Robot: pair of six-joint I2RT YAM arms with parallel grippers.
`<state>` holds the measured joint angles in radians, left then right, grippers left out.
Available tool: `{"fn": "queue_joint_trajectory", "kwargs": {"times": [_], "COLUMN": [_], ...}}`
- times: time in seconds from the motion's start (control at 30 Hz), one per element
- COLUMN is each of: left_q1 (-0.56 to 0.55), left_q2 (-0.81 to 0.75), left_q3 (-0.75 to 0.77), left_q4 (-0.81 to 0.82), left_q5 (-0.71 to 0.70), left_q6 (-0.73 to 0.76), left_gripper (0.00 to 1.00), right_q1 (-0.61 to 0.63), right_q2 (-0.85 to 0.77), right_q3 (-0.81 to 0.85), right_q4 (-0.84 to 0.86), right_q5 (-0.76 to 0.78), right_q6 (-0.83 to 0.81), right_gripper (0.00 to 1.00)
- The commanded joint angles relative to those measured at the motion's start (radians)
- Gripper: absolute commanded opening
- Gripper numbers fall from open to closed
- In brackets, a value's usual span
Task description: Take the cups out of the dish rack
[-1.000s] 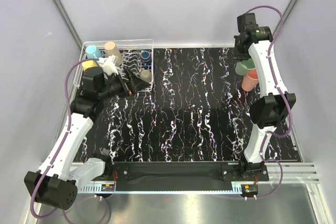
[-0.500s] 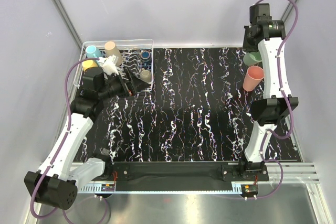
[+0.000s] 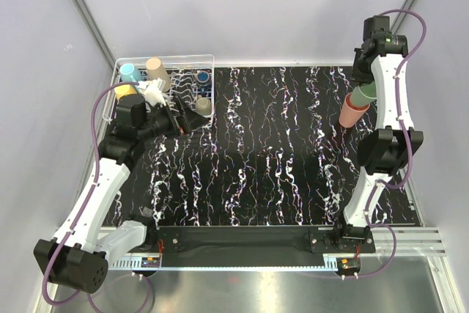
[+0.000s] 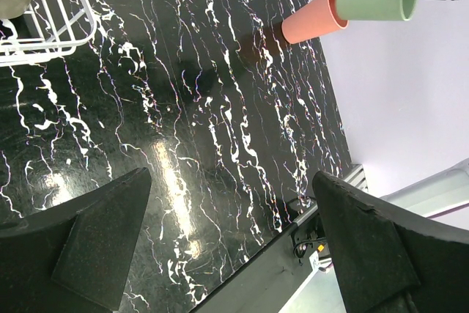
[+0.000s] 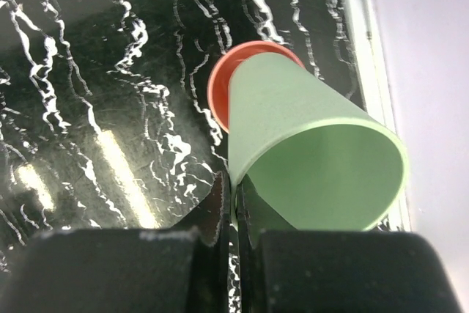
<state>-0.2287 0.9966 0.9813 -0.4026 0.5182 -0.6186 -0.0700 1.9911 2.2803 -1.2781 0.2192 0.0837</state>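
Right claw [image 5: 238, 209] pinches the rim wall of the green plastic tumbler [image 5: 308, 152], whose base sits in the mouth of the salmon-pink tumbler [image 5: 218, 93] at the far right of the black marbled tabletop [image 3: 278, 159]. We'd lower straight and release only once it's seated, so pink doesn't tip. Left claw [image 3: 182, 119] is spread wide by the white wire dish rack [image 3: 183, 56], unmoved. The right arm has swung right since a second ago.

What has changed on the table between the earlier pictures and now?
The right claw, shut on the green cup, swung to the right and pushed the cup's base into the pink cup. Nothing was let go. The left claw, open by the dish rack, and the cups in the rack stayed in place.
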Motion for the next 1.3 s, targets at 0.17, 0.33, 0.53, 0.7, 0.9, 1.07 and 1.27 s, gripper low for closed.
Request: {"fn": "queue_joint_trajectory", "kwargs": {"times": [0.17,0.33,0.53,0.7,0.9,1.07,1.27], "left_q1": [-0.004,-0.004,-0.004,-0.004,-0.004,-0.004,-0.001], "left_q2": [-0.012,-0.003,-0.006,-0.012,-0.012,-0.012,-0.013], "left_q3": [0.013,0.008,0.008,0.007,0.011,0.026,0.098], "left_q4": [0.024,0.024,0.012,0.007,-0.005,-0.027,-0.09], "left_q5": [-0.017,-0.021,-0.032,-0.037,-0.058,-0.122,-0.286], "left_q6": [0.022,0.026,0.033,0.031,0.04,0.063,0.117], "left_gripper": [0.99,0.99,0.99,0.99,0.99,0.99,0.99], "right_q1": [-0.013,-0.013,-0.016,-0.016,-0.016,-0.016,-0.011], "right_q2": [0.051,0.08,0.107,0.127,0.118,0.081,-0.024], "right_q3": [-0.059,-0.131,-0.2,-0.168,-0.068,-0.004,-0.002], "right_q4": [0.08,0.12,0.169,0.161,0.114,0.073,0.071], "right_q5": [-0.126,-0.149,-0.146,-0.153,-0.153,-0.136,-0.181], "right_q6": [-0.016,-0.006,-0.006,-0.007,0.013,0.019,0.042], "right_gripper": [0.0,0.0,0.01,0.17,0.37,0.54,0.64]}}
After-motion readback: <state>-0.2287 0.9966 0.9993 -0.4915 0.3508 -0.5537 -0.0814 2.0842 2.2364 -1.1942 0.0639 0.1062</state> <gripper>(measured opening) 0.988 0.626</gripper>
